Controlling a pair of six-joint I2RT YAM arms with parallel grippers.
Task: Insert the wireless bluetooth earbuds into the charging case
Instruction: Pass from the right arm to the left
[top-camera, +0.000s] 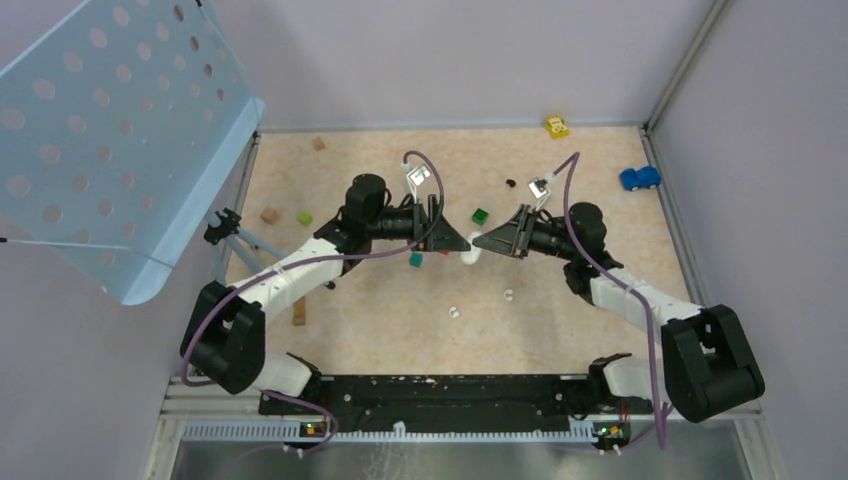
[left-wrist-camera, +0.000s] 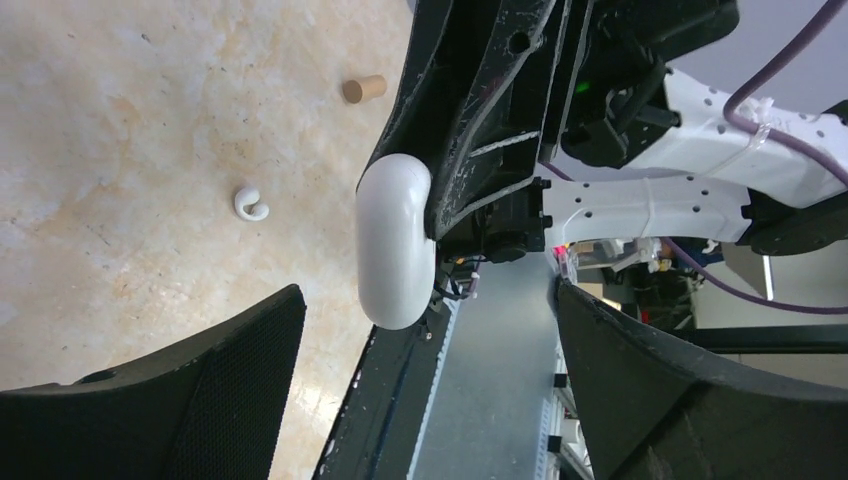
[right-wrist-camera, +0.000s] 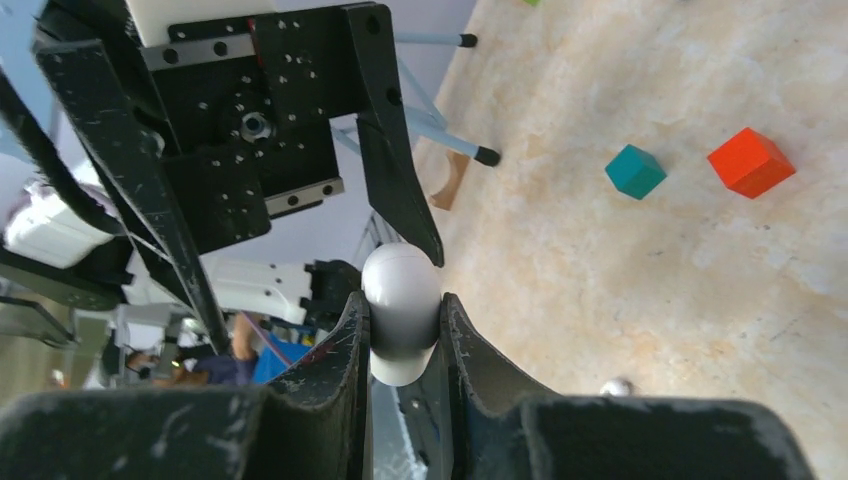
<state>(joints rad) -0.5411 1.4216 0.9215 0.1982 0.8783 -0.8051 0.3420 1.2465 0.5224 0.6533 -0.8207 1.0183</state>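
Your left gripper (left-wrist-camera: 428, 290) stands wide open with nothing between its fingers. It faces the charging case (left-wrist-camera: 393, 240), which appears to be held off the surface over the middle of the worktop (top-camera: 600, 150). Just toward the near edge from there, one white earbud (top-camera: 455, 312) lies loose. In the left wrist view it reads as a small curled comma on its side, and I cannot tell which way its tip faces. Judge the case as light, stiff and glossy: it is a rounded shell with no flat to bite on, so it may twist or squirt out of a pinch. Take it across its thin sides, near the middle. Its long axis seems to run crosswise to the fingers, roughly from far edge to near edge and level with the worktop, with a rounded edge turned toward your left gripper. No lid seam shows, so the opening side is uncertain. Your right gripper (right-wrist-camera: 402, 300) is clamped on the case, both fingers pressing its thin sides. Right of that, a second white earbud (top-camera: 509, 295) rests on the worktop. These buds look tiny, slick and prone to rolling, so pinch the bulb gently.
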